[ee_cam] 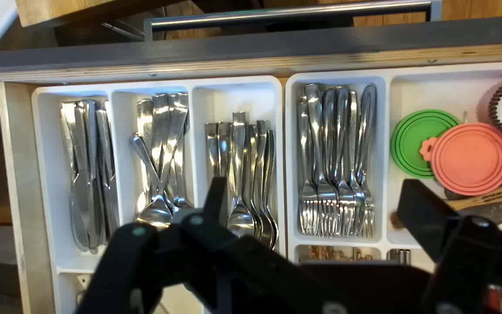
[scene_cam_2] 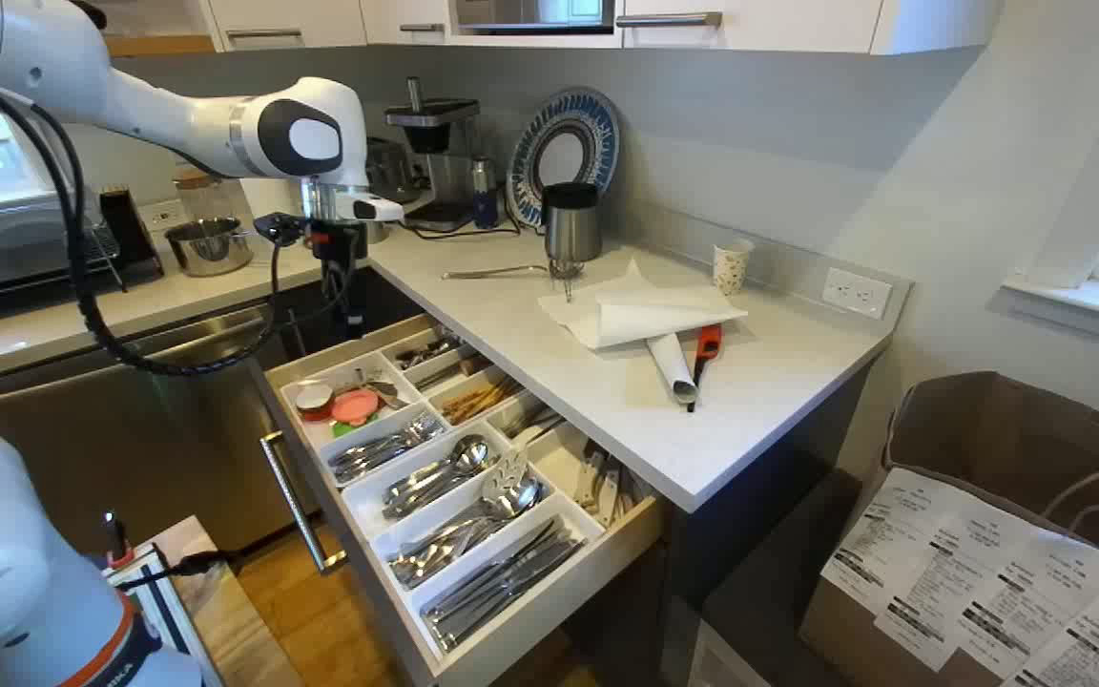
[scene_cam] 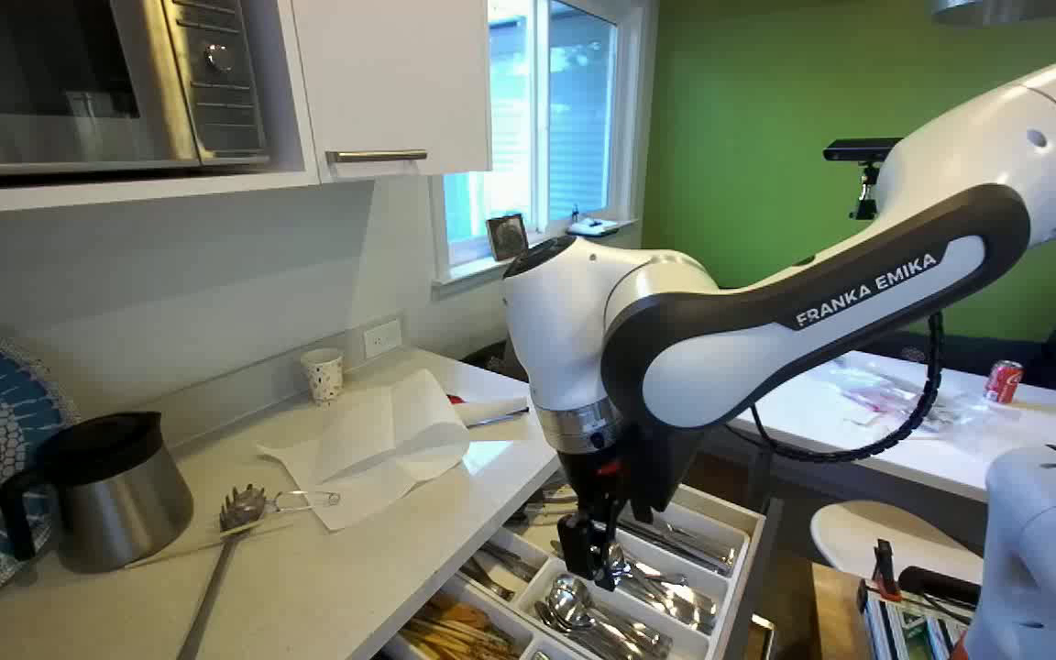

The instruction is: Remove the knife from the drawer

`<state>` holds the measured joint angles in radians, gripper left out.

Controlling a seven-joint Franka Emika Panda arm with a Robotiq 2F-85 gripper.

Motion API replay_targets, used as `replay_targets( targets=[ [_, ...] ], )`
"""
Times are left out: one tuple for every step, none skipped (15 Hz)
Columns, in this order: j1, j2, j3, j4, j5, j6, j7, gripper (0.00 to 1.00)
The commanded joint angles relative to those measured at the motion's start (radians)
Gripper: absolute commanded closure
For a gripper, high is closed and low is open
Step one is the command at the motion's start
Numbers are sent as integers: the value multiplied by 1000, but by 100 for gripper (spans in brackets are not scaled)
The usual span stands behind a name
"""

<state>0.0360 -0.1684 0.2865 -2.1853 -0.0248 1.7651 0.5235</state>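
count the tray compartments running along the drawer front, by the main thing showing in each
Holding knives: 1
Holding spoons: 2
Holding forks: 1
Holding a green disc, a pink disc and other bits: 1
Total along the front of the drawer: 5

From here I look over a pale counter (scene_cam_2: 778, 377). Loose white paper (scene_cam_2: 650, 320) is spread on it, with a rolled sheet (scene_cam_2: 672, 367) just beside an orange-red tool (scene_cam_2: 708, 342). A speckled cup (scene_cam_2: 731, 267) stands upright toward the back. I also see a steel carafe (scene_cam_2: 571, 229) in front of a round patterned plate (scene_cam_2: 564, 157), and a long-handled spaghetti server (scene_cam: 242, 507). By its head lies what looks like a wire-ended utensil (scene_cam: 306, 500), too fine for me to be sure. Farther along stand a coffee machine (scene_cam_2: 433, 114) and a steel pot (scene_cam_2: 209, 248).
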Motion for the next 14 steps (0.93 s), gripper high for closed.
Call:
replay_targets(
  targets=[
    [33,2,-32,1,-5,-2,4,0],
    [33,2,-32,1,-5,-2,4,0],
    [33,2,-32,1,-5,-2,4,0],
    [33,2,-32,1,-5,-2,4,0],
    [33,2,-32,1,-5,-2,4,0],
    [33,2,-32,1,-5,-2,4,0],
    [33,2,-32,1,-5,-2,4,0],
    [33,2,-32,1,-5,-2,4,0],
    [30,-5,-39,-9,-6,23,7,0],
    [23,-11,-59,-26,-1,37,-18,0],
    [19,-12,-73,-35,-1,50,-31,0],
    [6,-19,-97,-60,-4,81,-49,0],
    [-2,-20,-118,-73,-2,100,-61,0],
    [-16,-21,-149,-94,2,131,-84,0]
  ],
)
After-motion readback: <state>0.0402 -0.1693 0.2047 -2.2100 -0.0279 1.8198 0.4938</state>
